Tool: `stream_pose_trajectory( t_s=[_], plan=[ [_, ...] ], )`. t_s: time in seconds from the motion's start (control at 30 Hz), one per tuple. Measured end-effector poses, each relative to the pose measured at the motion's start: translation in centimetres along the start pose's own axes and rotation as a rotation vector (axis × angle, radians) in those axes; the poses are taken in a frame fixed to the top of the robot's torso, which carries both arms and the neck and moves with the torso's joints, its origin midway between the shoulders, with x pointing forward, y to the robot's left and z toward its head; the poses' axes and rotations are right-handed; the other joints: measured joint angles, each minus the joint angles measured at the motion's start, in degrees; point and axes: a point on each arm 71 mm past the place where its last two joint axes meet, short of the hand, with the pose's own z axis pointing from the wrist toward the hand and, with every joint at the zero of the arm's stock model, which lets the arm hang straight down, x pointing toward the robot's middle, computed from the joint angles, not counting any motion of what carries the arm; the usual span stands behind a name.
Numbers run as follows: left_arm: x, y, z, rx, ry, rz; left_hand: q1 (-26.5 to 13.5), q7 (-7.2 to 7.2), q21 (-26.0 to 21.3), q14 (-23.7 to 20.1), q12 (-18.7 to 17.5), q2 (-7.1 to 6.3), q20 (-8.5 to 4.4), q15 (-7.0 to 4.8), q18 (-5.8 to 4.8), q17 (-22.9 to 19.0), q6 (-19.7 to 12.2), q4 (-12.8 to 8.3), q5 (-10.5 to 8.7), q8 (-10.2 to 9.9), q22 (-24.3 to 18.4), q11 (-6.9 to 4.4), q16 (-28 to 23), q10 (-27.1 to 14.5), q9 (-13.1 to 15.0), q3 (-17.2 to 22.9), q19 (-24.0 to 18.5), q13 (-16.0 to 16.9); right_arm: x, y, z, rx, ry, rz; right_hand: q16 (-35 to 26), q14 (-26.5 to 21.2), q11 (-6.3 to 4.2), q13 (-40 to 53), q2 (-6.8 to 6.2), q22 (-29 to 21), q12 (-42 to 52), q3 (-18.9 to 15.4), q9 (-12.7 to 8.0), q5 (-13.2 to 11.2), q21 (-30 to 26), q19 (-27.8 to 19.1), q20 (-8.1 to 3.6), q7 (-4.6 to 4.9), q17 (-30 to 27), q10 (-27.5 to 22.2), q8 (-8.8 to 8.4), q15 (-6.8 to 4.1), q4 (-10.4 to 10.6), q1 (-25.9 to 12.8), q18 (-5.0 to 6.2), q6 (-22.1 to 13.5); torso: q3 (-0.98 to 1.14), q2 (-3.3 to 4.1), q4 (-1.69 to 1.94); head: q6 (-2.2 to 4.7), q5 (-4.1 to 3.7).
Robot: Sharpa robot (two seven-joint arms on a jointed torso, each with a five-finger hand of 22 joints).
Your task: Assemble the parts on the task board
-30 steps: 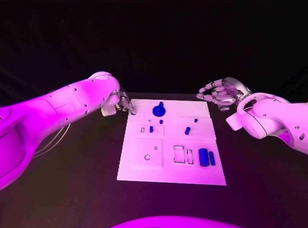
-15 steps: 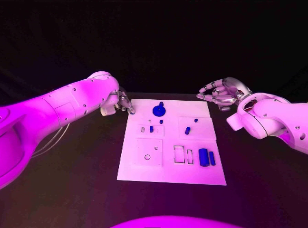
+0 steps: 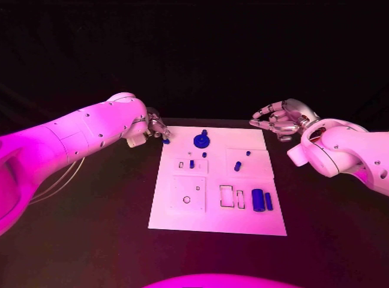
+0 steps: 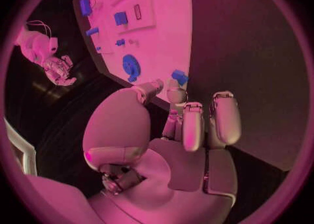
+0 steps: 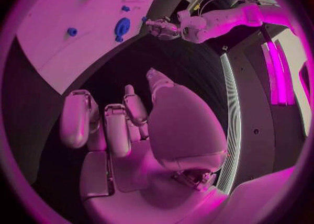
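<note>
The white task board (image 3: 214, 219) lies mid-table, with a blue gear (image 3: 200, 140) at its far edge. My left hand (image 3: 149, 128) hovers by the board's far left corner. Its thumb and a finger are apart near a small blue piece (image 3: 166, 141), seen just beyond the fingertips in the left wrist view (image 4: 179, 76). My right hand (image 3: 280, 118) hangs off the far right corner with loosely bent, spread fingers and nothing in it, as its palm (image 5: 124, 124) also shows. Two blue cylinders (image 3: 262, 199) lie at the board's near right. Small blue pegs (image 3: 237, 165) stand mid-board.
Empty rectangular slots (image 3: 226, 195) and a round hole (image 3: 186, 199) mark the board's near half. The black table (image 3: 90, 210) runs wide on both sides of the board. My left forearm (image 3: 73, 141) crosses the table's left side.
My left hand has shifted slightly at the far left corner, and the small blue piece now shows at its fingertips. The right hand has stayed put.
</note>
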Motion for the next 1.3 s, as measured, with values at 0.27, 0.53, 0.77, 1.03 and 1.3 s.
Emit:
stream_pose_trajectory(
  t_s=[0.27, 0.53, 0.77, 1.03, 1.3],
  plan=[
    [-0.3, -0.3, -0.9, 0.103, -0.064, -0.003, -0.15, 0.03, -2.02, 0.0, -0.73, -1.45, 0.32, 0.02, 0.02, 0.0, -0.04, 0.67, 0.0, -0.68, -2.87, 0.8, -0.4, -0.84, -0.24, -3.36, -0.37, -2.33, -0.1, -0.1, 0.0, 0.001, -0.002, -0.001, 0.0, 0.0, 0.0, 0.0, 0.0, 0.0, 0.0, 0.0, 0.0, 0.0, 0.0, 0.0, 0.0, 0.0, 0.0, 0.0, 0.0, 0.0, 0.0, 0.0, 0.0, 0.0, 0.0, 0.01, 0.05, 0.07, 0.15],
    [-1.3, -0.5, -1.9, 0.23, -0.246, 0.074, 6.89, 3.22, -12.22, -1.65, -9.06, -3.13, 2.29, 3.06, 2.32, -0.65, -7.12, -1.59, 0.0, -4.54, -18.49, 3.67, -8.56, -15.14, -1.98, -5.64, -10.92, -11.44, -0.3, -0.2, -0.1, 0.004, -0.006, -0.001, 0.0, 0.0, 0.0, 0.0, 0.0, 0.0, 0.0, 0.0, 0.0, 0.0, 0.0, 0.0, 0.0, 0.0, 0.0, 0.0, 0.0, 0.0, 0.0, 0.0, 0.0, 0.0, -0.04, 0.02, 0.1, 0.24, 0.16],
    [-0.7, -0.4, -1.9, 0.243, -0.292, 0.179, 9.14, 4.22, -14.85, -3.28, -10.7, -3.75, 3.32, 4.29, 2.34, -2.36, -8.73, -1.58, 0.0, -5.0, -20.63, 4.8, -9.7, -17.53, -4.25, -5.65, -11.94, -13.09, -0.4, -0.3, -0.1, 0.006, -0.008, -0.002, 0.0, 0.0, 0.0, 0.0, 0.0, 0.0, 0.0, 0.0, 0.0, 0.0, 0.0, 0.0, 0.0, 0.0, 0.0, 0.0, 0.0, 0.0, 0.0, 0.0, 0.0, 0.0, -0.09, 0.01, 0.13, 0.29, 0.24],
    [0.9, 0.2, -1.2, 0.144, -0.244, 0.237, 9.08, 3.98, -13.53, -2.65, -9.21, -3.74, 3.26, 4.09, 2.31, -1.48, -7.06, 3.5, 0.0, -4.25, -18.01, 4.77, -8.65, -17.47, -5.38, -13.28, -9.6, -13.49, -0.5, -0.4, -0.1, 0.007, -0.01, -0.002, 0.0, 0.0, 0.0, 0.0, 0.0, 0.0, 0.0, 0.0, 0.01, 0.0, 0.0, 0.0, 0.0, 0.0, 0.0, 0.0, 0.01, 0.0, 0.0, 0.0, 0.0, -0.01, -0.09, 0.04, -0.05, 0.24, 0.47],
    [1.3, 0.5, -0.9, 0.071, -0.238, 0.243, 8.93, 3.49, -11.4, -0.9, -6.6, -0.69, 2.56, 3.55, 2.3, 0.01, -6.16, 7.66, 0.0, -1.53, -14.3, 3.98, -6.65, -16.66, -6.94, -26.14, -7.27, -13.74, -0.4, -0.4, -0.1, 0.008, -0.01, -0.002, 0.0, 0.0, 0.0, 0.0, 0.0, 0.0, 0.0, 0.0, 0.01, 0.0, 0.0, 0.0, 0.0, 0.0, 0.0, 0.0, 0.01, 0.0, 0.0, 0.0, 0.0, -0.01, -0.04, 0.06, -0.09, 0.13, 0.62]
  ],
)
